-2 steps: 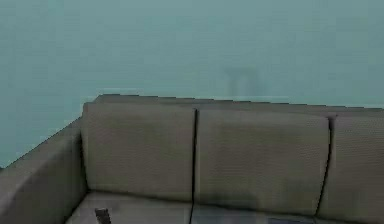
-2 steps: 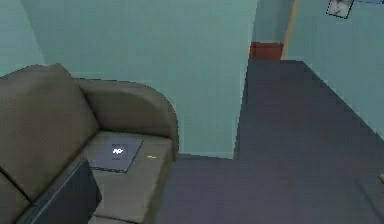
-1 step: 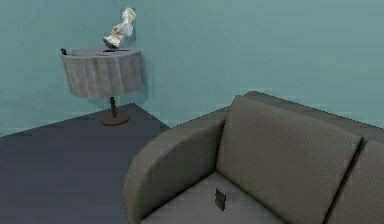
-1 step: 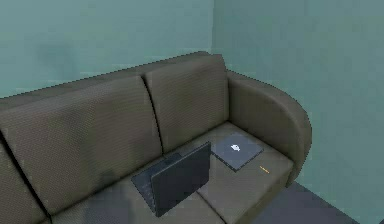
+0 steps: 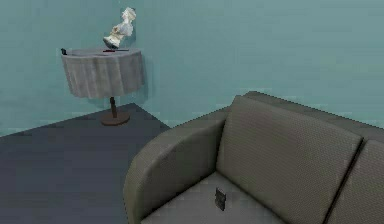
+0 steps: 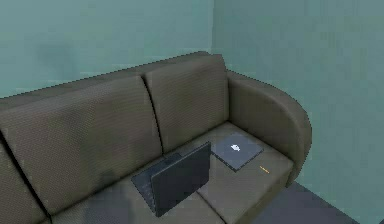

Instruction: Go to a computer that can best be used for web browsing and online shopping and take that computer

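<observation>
Open laptop sits on the sofa seat, a flat grey device, perhaps a tablet, near it. Whether my gripper grasps anything, I cannot tell.

Floor is clear between the corner round table and the sofa. On the arm side I see the seat crowded: open laptop with lid up, flat grey slab just beside it, armrest close past that, backrest walling the far side. Space above both is free, and so is the front seat edge.
</observation>
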Controlling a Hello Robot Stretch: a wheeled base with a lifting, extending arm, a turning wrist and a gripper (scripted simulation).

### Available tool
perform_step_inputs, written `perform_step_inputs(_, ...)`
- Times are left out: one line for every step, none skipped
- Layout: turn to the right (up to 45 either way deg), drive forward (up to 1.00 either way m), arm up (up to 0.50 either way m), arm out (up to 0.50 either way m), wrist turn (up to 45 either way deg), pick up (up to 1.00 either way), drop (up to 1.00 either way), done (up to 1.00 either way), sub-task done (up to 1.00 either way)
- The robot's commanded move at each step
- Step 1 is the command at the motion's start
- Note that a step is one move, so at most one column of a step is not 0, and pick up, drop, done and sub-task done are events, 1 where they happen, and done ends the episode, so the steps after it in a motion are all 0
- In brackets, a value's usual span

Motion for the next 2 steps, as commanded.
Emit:
perform_step_inputs(0.0,0.00,0.04,0.00,0.0,0.00,0.00,0.00,0.00)
perform_step_inputs(0.0,0.00,0.00,0.32,0.0,0.00,0.00,0.00,0.00)
